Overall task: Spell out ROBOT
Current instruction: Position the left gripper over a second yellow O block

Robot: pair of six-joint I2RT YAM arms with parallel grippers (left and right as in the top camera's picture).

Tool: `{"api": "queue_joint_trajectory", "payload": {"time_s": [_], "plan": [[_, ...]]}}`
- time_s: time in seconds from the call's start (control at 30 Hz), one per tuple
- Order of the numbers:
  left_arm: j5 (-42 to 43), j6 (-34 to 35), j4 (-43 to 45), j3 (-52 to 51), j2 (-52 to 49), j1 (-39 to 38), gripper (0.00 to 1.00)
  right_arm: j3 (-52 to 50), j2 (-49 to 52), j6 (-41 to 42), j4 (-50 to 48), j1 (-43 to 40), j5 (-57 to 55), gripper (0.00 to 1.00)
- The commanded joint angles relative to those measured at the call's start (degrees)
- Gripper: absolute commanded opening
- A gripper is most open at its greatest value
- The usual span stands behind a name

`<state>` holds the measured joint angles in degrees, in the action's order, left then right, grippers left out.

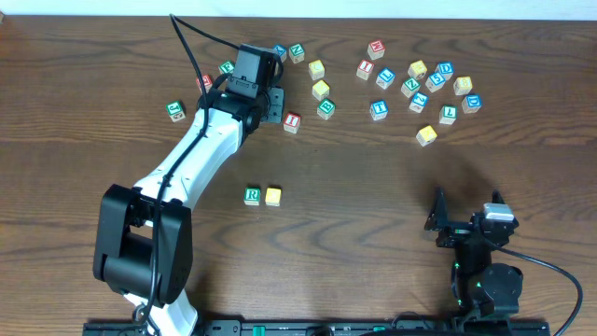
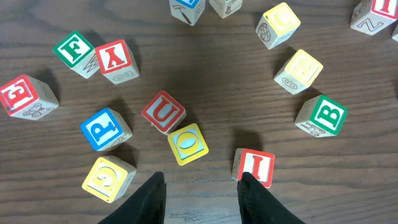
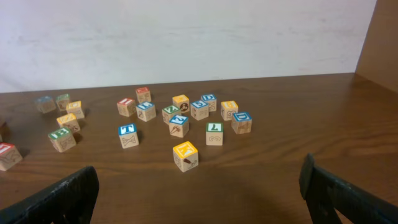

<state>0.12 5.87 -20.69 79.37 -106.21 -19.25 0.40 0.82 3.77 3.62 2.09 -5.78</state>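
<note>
The green-bordered R cube (image 1: 252,195) lies mid-table with a yellow-faced cube (image 1: 272,195) just to its right. My left gripper (image 1: 269,101) hovers over the back-left cluster. In the left wrist view the gripper (image 2: 202,179) stands open over bare wood. A yellow O cube (image 2: 188,144) lies just ahead of the gap. A red U cube (image 2: 163,112) sits beyond it, and a green-bordered B cube (image 2: 323,115) lies to the right. A blue-bordered T cube (image 3: 127,132) sits in the right cluster. My right gripper (image 1: 464,229) is open at the front right, holding nothing.
Around the left fingers lie a red I cube (image 2: 255,167), a yellow cube (image 2: 109,178) and a blue P cube (image 2: 104,129). Several more cubes crowd the back right (image 1: 420,89). A lone yellow cube (image 1: 426,135) sits nearer the front.
</note>
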Motion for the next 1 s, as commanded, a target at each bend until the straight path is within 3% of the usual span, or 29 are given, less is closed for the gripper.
{"api": "queue_joint_trajectory", "payload": {"time_s": [0.0, 0.17, 0.73, 0.97], "plan": [[0.24, 1.97, 0.04, 1.33, -0.31, 0.13, 0.39, -0.11, -0.44, -0.66, 0.2, -0.55, 0.15, 0.99], [-0.76, 2.43, 0.33, 1.33, -1.88, 0.13, 0.44, -0.11, -0.44, -0.66, 0.2, -0.55, 0.15, 0.99], [-0.68, 2.69, 2.05, 1.33, -5.99, 0.11, 0.44, -0.11, -0.44, -0.66, 0.2, -0.55, 0.15, 0.99], [-0.74, 5.88, 3.04, 1.33, -5.99, -0.22, 0.45, -0.11, -0.44, -0.66, 0.2, -0.55, 0.15, 0.99]]}}
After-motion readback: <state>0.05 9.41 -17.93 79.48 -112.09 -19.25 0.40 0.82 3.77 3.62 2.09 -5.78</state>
